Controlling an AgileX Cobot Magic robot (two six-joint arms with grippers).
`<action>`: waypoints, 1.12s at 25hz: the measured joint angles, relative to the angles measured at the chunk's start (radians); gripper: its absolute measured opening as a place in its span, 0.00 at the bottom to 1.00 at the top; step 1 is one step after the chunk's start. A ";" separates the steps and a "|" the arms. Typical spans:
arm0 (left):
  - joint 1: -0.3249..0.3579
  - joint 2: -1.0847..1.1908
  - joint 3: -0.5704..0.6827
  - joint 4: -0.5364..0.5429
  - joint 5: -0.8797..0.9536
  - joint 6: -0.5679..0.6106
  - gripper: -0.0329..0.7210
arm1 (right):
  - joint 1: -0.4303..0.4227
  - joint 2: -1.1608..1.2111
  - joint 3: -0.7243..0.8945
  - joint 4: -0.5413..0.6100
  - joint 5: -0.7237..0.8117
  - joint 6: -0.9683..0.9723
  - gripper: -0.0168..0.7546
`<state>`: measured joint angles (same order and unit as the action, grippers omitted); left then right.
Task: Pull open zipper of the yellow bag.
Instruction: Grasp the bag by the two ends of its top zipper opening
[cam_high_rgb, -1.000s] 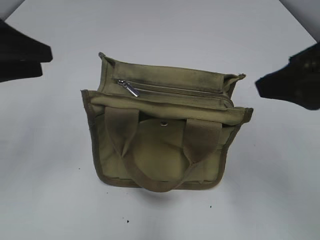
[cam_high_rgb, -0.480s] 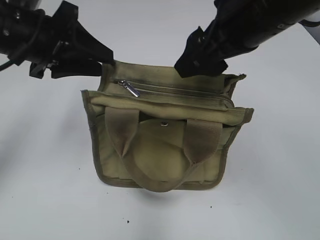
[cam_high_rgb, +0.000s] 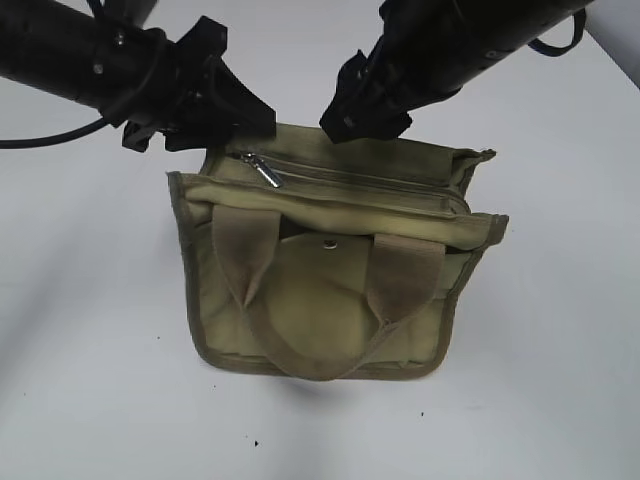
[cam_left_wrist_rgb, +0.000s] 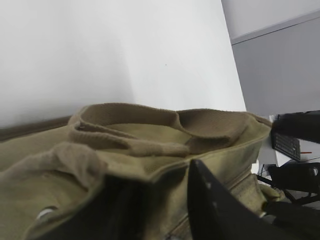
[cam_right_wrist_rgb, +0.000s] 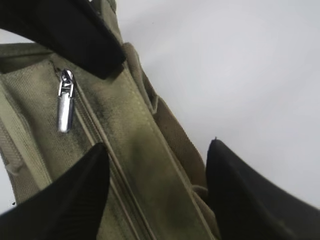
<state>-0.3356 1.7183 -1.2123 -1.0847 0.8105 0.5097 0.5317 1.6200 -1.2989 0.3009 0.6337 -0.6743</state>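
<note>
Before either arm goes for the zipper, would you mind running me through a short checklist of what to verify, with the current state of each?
1. Zipper closed along its full length: ok, teeth meet from end to end.
2. Pull tab free and reachable: ok, it lies flat at the zipper's left end with nothing on it.
3. Left hand on the tab: not ok, it sits at the bag's back left corner, short of the tab.
4. Right hand open over the yellow bag: ok, its fingers straddle the top panel.
5. Bag pinned against pulling: cannot tell.
6. Handles clear of the zipper: ok, they hang down the front.
</note>
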 joint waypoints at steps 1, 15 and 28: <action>0.000 0.001 -0.007 0.004 0.010 0.000 0.29 | 0.000 0.004 0.000 0.014 -0.009 -0.014 0.61; 0.000 0.006 -0.015 -0.002 0.036 0.000 0.08 | 0.077 0.104 0.000 0.118 -0.134 -0.235 0.47; 0.000 0.010 -0.015 -0.007 0.039 0.000 0.08 | 0.116 0.070 0.000 0.131 -0.154 -0.178 0.47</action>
<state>-0.3356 1.7286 -1.2274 -1.0920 0.8492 0.5097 0.6477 1.6896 -1.2992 0.4314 0.4795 -0.8526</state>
